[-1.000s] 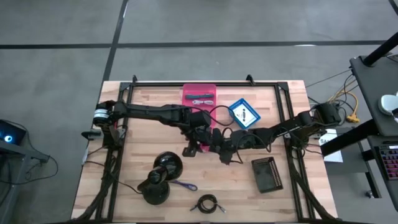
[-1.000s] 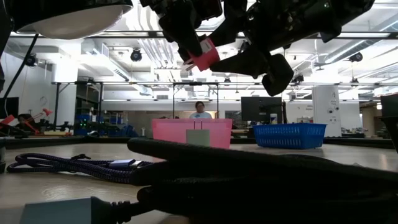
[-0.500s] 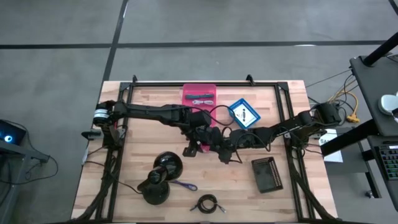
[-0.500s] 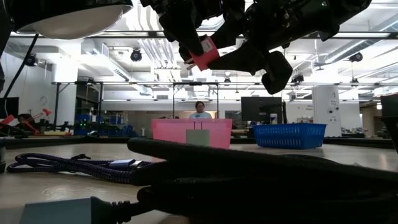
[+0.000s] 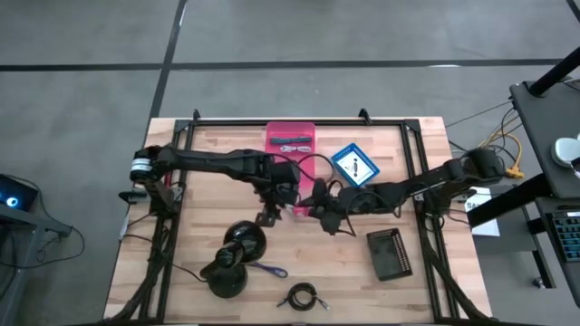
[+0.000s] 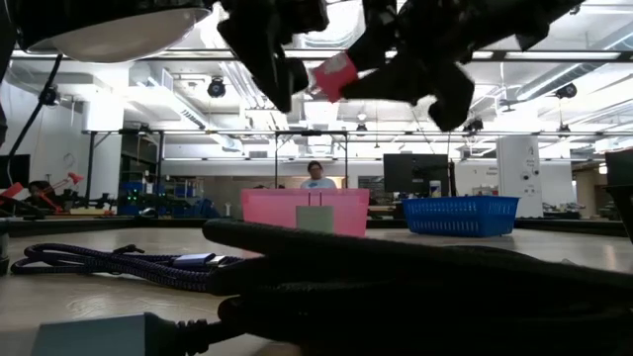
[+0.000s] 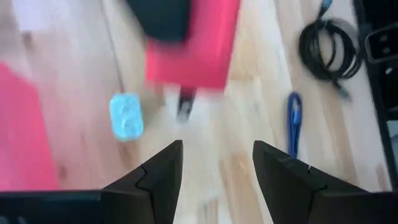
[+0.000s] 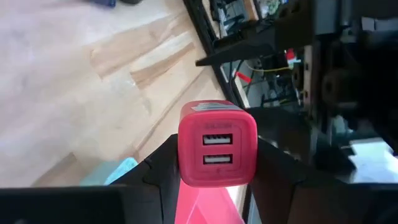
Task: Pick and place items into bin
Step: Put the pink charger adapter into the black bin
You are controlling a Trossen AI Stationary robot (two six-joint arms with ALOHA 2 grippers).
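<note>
The pink cube (image 8: 217,143), a plug block with two ports, hangs above the table's middle, and my right gripper (image 8: 216,142) is shut on it. In the low view the cube (image 6: 334,77) is up high. My left gripper (image 7: 217,162) stands open just to its left, touching nothing, and the left wrist view shows the cube (image 7: 196,50) ahead of it. A pale teal cube (image 7: 126,116) lies on the wood below. The purple cable (image 5: 269,270) and the black coiled cable (image 5: 304,294) lie near the front edge. The pink bin (image 5: 290,138) stands at the far edge. My right gripper pinches the pink cube by two opposite sides (image 8: 184,149) between its two fingers. The cube's face with the two ports is turned back toward the wrist. The fingers come from the table's right, slanting a little downward. The cube is lifted clear of the table.
A large black object with two round parts (image 5: 234,258) lies at the near left. A black perforated block (image 5: 390,254) lies at the near right. A blue basket (image 5: 355,165) sits right of the pink bin. Black frame rails run along the table's sides.
My left gripper has let go of the pink cube and drawn back toward the table's left, so a gap now shows between them. The cube stays in my right gripper, which has rolled and risen slightly, turning the cube with it.
</note>
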